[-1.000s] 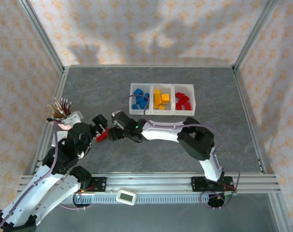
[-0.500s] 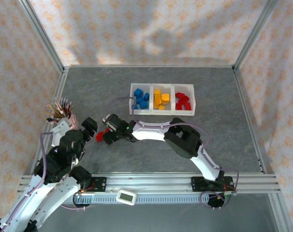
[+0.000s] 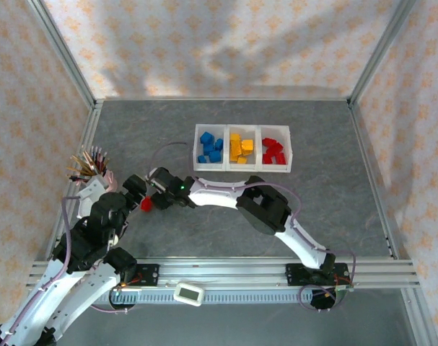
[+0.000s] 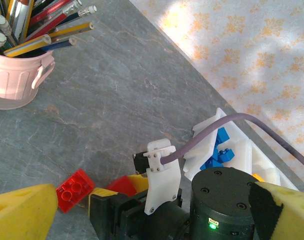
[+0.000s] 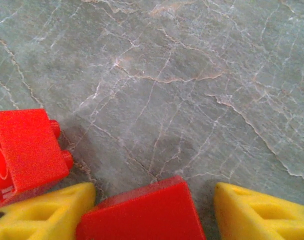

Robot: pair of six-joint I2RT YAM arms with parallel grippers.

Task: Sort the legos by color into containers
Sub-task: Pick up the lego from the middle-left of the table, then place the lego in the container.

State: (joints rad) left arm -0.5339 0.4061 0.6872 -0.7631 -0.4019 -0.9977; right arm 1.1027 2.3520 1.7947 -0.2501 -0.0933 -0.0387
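Observation:
Two red legos lie on the grey table left of centre. One wedge-shaped red lego sits between my right gripper's yellow fingertips: the left fingertip touches it and a gap stays at the right one, so the gripper is open. The other red lego, on its side, lies just left of it. From above they read as one red spot. My left gripper hangs wide open beside them, holding nothing. The containers at the back hold sorted blue, yellow and red legos.
A pink cup of pencils stands at the left edge, close to my left arm. My right arm stretches across the table's middle from its base at the right. Metal frame posts and patterned walls close in the table.
My right gripper has reached further left to the red legos and narrowed its jaws around one. My left gripper drew back a little to the left and stayed open.

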